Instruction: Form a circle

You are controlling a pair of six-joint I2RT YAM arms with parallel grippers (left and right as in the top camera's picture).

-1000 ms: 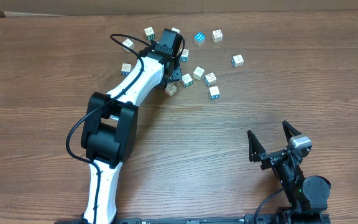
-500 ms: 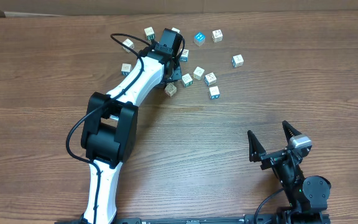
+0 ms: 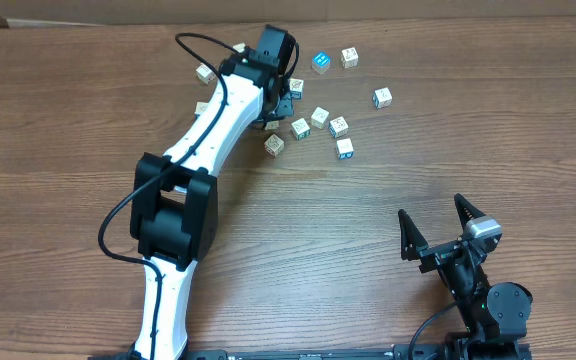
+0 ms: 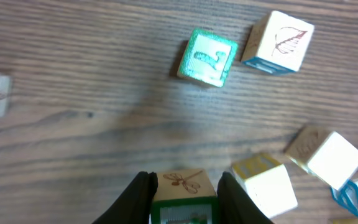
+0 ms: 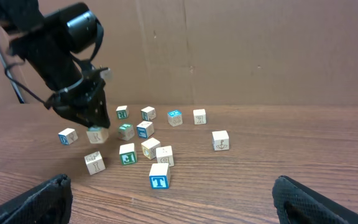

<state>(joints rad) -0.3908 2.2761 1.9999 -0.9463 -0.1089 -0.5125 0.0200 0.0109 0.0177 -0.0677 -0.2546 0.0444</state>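
Overhead: finds the left gripper (image 3: 279, 100) reached out to the far edge of the table (image 3: 488, 130), about midway along it, in among the cubes (image 3: 320, 117). Left wrist: shows its fingers (image 4: 138, 193) clenched on the dragonfly cube (image 4: 184, 185), pale top face with a drawn insect and a green rim, pads pressed to its two sides; cannot tell whether clear of the wood or resting on it. Places the other cubes in a loose, uneven cluster near the far edge rather than a ring: a teal cube (image 3: 320, 62) and a white cube (image 3: 350, 57) farthest back, a lone cube (image 3: 382, 97) off to the right, a blue-T cube (image 5: 159, 176) nearest the front. Shows the right gripper (image 3: 431, 207) by the near edge toward the right corner, jaws spread wide, grasping nothing, well apart from every cube.
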